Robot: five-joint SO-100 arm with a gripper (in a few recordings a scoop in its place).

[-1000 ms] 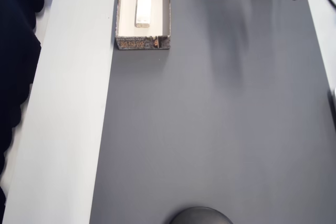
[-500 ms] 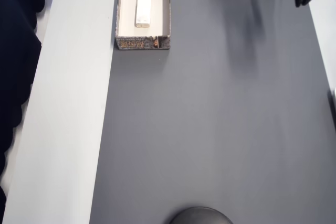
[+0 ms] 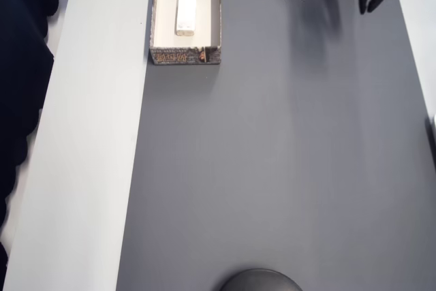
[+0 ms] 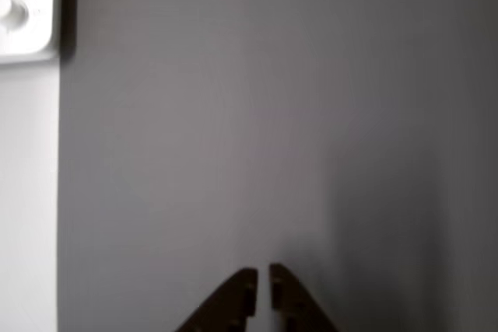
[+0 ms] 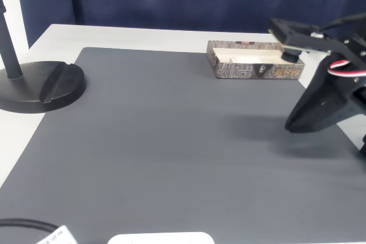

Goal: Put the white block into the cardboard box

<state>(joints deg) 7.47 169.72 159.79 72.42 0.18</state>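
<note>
- from my remote seat, overhead view: the white block (image 3: 185, 13) lies flat inside the cardboard box (image 3: 216, 11), long side parallel to the box's long walls, near the middle of the cream floor and touching no wall that i can make out.
- the box sits at about 11 o'clock in the overhead view, straddling the seam between the dark grey mat (image 3: 286, 155) and the pale table (image 3: 88, 155).
- the gripper (image 3: 368, 8) hangs at about 1 o'clock in that view, well apart from the box, over bare mat.
- wrist view: the two dark fingertips meet the frame's bottom edge with only a thin sliver of light between them, so i read the jaws as together, gripper (image 4: 263, 277) holding nothing.
- fixed view: the gripper (image 5: 300, 124) points down toward the mat at 3 o'clock, the box (image 5: 251, 70) behind it at about 1 o'clock.
- a black round stand base (image 5: 43, 87) sits at 9 o'clock in the fixed view, on the mat's left edge.
</note>
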